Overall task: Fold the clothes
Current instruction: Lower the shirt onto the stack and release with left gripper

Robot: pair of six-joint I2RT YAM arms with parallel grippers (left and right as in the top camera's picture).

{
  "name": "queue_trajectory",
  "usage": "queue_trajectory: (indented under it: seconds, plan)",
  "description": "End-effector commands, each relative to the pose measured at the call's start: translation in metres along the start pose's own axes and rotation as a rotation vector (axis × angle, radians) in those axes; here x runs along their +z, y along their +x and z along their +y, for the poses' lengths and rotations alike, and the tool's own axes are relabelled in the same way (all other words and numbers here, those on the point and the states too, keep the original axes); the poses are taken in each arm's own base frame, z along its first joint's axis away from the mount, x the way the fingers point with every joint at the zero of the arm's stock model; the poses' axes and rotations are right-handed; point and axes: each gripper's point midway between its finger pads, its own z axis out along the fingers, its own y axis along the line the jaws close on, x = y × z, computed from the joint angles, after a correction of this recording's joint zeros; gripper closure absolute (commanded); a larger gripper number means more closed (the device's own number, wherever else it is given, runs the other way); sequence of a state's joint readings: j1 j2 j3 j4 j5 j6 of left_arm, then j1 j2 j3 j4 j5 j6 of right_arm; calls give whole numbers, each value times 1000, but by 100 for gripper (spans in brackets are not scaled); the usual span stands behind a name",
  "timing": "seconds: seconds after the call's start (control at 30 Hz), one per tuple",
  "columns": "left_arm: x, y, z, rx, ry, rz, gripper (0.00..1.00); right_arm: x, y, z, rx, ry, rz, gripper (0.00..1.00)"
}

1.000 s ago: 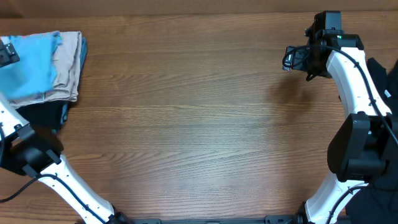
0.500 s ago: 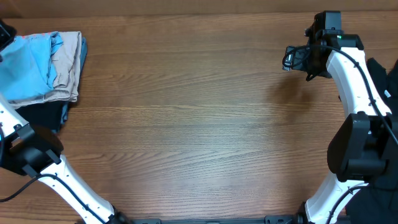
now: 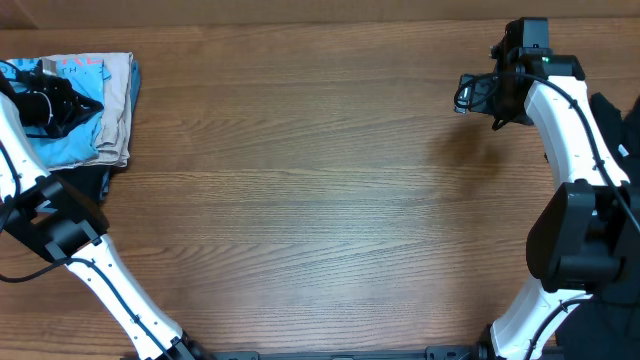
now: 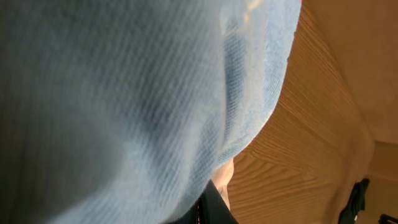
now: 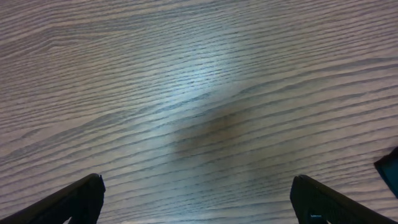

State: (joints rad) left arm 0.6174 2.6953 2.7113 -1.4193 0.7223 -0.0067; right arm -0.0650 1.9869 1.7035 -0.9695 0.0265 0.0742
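The light blue T-shirt [image 3: 78,68] lies bunched under the left fingers [image 3: 62,103], which are pressed together and seem to be pinching its cloth. Lift only the blue layer, then carry it toward bare tabletop [image 3: 300,200]. The beige garment [image 3: 118,100] just beside the fingers and the black garment [image 3: 85,180] below could snag. The right fingers [image 5: 196,183], spread, hover well apart.

Far left corner of the wooden table [image 3: 300,200]: a small pile of clothes. Light blue T-shirt [image 3: 65,148] on top, print showing at its far edge. Beige garment [image 3: 120,95] under it, sticking out to the right; black garment [image 3: 88,182] at the near edge. Left gripper [image 3: 45,100] closed, down on the blue cloth. Right gripper [image 3: 466,96] over bare wood far right, jaws apart, well away from the pile.
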Motion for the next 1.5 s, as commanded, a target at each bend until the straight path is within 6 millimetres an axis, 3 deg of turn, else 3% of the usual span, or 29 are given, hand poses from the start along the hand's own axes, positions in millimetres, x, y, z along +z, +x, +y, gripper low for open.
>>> queue_trajectory:
  seconds: [0.0, 0.03, 0.07, 0.13, 0.2, 0.23, 0.33, 0.43, 0.53, 0.6, 0.63, 0.7, 0.73, 0.87, 0.9, 0.93, 1.03, 1.1, 1.17, 1.23, 1.3, 1.37, 1.47]
  plan:
    - [-90, -23, -64, 88, 6, -204, 96, -24, -15, 0, 8, -3, -70, 0]
    - [-112, -28, -77, 100, 6, -263, 96, -24, -15, 0, 8, -3, -69, 0]
    - [-151, -40, -97, 141, -14, -384, 96, -24, -15, 0, 8, -3, -69, 0]
    - [-174, -50, -100, 141, -51, -472, 93, -24, -15, 0, 8, -3, -70, 0]
    - [-181, -59, -83, 77, -53, -502, 96, -24, -15, 0, 8, -3, -69, 0]
    - [-178, -61, -75, 62, -55, -499, 96, -24, -15, 0, 8, -3, -70, 0]
    - [-143, -63, -18, -46, -143, -428, 96, -24, -15, 0, 8, -3, -69, 0]
    - [-83, -48, 59, -203, -178, -276, 96, -24, -15, 0, 8, -3, -70, 0]
    - [-72, -31, 98, -306, -188, -215, 96, -24, -15, 0, 8, -3, -70, 0]
    - [-75, -19, 109, -357, -192, -181, 96, -24, -15, 0, 8, -3, -70, 0]
    - [-76, -16, 109, -369, -186, -171, 96, -24, -15, 0, 8, -3, -69, 0]
    - [-85, -18, 89, -360, -98, -177, 96, -24, -15, 0, 8, -3, -70, 0]
    - [-106, -29, 62, -305, -36, -232, 96, -24, -15, 0, 8, -3, -70, 0]
    - [-185, -62, -5, -144, -20, -475, 96, -24, -15, 0, 8, -3, -69, 0]
    - [-199, -73, -18, -109, -9, -538, 96, -24, -15, 0, 8, -3, -69, 0]
    - [-201, -83, -23, -83, 4, -573, 96, -24, -15, 0, 8, -3, -69, 0]
    - [-173, -93, -12, -72, -2, -553, 96, -24, -15, 0, 8, -3, -70, 0]
    - [-131, -100, 15, -96, -22, -507, 96, -24, -15, 0, 8, -3, -69, 0]
    - [-90, -98, 57, -158, -83, -453, 96, -24, -15, 0, 8, -3, -70, 0]
    - [-67, -91, 87, -186, -145, -410, 96, -24, -15, 0, 8, -3, -69, 0]
    - [-63, -87, 102, -164, -183, -393, 96, -24, -15, 0, 8, -3, -69, 0]
    - [-71, -89, 92, -145, -165, -405, 96, -24, -15, 0, 8, -3, -70, 0]
    - [-106, -98, 20, -39, -10, -457, 96, -24, -15, 0, 8, -3, -69, 0]
